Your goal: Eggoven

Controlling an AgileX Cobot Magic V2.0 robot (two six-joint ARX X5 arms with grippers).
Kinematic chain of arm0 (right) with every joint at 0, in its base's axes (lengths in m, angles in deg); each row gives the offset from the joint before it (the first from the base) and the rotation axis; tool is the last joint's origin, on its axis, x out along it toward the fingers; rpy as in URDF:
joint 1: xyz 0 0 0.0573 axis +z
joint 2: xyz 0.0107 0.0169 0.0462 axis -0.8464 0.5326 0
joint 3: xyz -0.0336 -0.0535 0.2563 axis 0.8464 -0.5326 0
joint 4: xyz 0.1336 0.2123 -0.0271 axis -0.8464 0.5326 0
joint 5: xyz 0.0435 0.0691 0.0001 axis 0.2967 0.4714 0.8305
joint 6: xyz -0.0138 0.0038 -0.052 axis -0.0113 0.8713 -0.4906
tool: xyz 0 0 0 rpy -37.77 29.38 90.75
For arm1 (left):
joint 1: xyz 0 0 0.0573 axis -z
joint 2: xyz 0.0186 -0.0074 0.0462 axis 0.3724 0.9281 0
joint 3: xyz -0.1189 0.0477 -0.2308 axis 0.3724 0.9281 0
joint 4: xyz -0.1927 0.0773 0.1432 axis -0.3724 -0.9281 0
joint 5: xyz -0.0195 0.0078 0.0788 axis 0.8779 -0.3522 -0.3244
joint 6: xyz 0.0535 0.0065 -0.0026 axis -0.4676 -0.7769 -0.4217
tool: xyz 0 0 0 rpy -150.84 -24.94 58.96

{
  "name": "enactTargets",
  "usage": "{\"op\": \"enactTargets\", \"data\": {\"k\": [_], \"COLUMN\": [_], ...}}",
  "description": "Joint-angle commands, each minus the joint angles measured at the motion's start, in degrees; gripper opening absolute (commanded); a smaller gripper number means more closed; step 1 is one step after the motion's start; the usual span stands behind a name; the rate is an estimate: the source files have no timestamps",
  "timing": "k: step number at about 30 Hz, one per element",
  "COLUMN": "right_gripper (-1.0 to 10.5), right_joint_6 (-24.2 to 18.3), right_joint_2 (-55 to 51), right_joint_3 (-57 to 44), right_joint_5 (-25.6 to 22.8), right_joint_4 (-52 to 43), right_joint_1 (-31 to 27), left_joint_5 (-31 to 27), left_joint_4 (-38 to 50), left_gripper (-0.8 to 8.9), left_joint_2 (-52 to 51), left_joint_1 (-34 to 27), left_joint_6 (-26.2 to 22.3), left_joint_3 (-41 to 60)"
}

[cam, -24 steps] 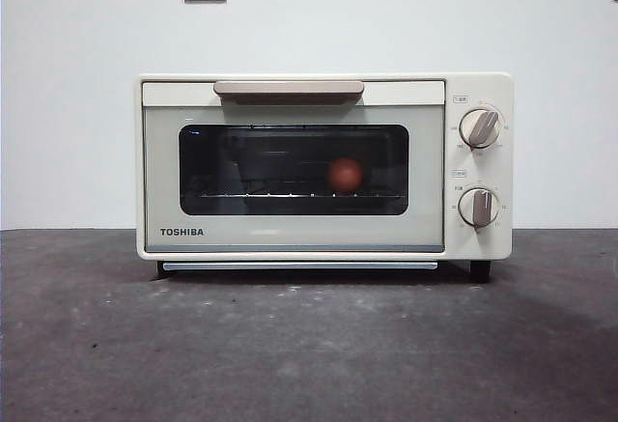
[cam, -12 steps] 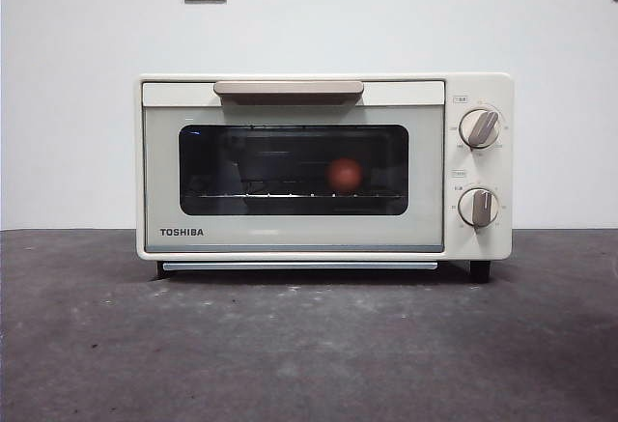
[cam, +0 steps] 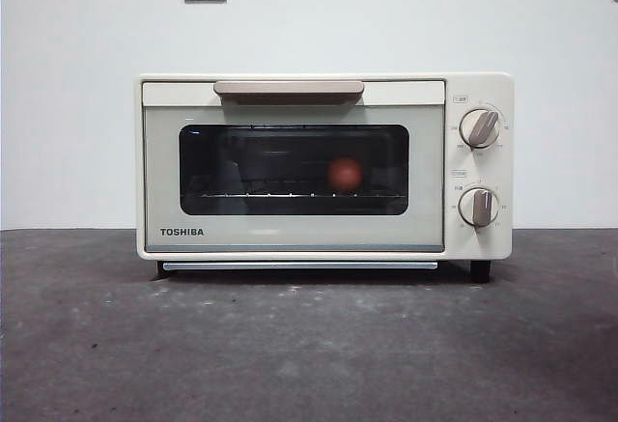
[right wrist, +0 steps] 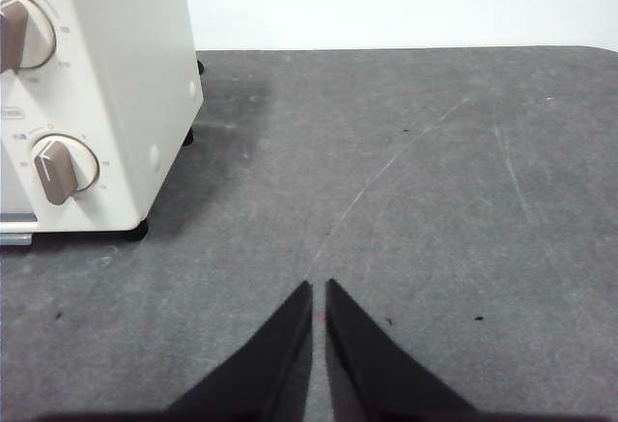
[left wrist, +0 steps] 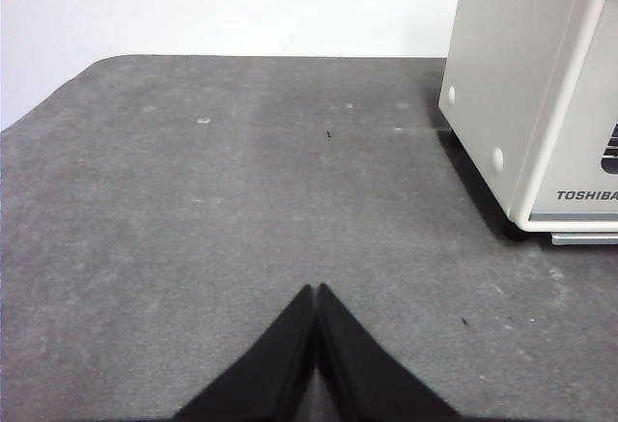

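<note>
While the dark grey surface (cam: pixel 309 345) carries it, the cream Toshiba toaster oven (cam: pixel 323 166) stands with its door shut; the reddish-brown egg (cam: pixel 345 174) sits on the rack inside, at about 3 o'clock of the window's middle. Left pincer (left wrist: pixel 316 292) and right pincer (right wrist: pixel 319 287) hover, tips together, empty.
</note>
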Motion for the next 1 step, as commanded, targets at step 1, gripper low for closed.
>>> {"op": "enactTargets", "data": {"k": [1], "right_gripper": [0.1], "right_joint_6": [0.0], "right_joint_2": [-0.1], "right_joint_3": [-0.3], "right_joint_5": [0.0], "right_joint_4": [-0.8], "right_joint_1": [-0.1], "left_joint_5": [0.1], "left_joint_4": [-0.2], "left_gripper": [0.08], "left_joint_2": [-0.1], "left_joint_1": [-0.2], "left_joint_6": [0.3], "left_joint_3": [1.6]}}
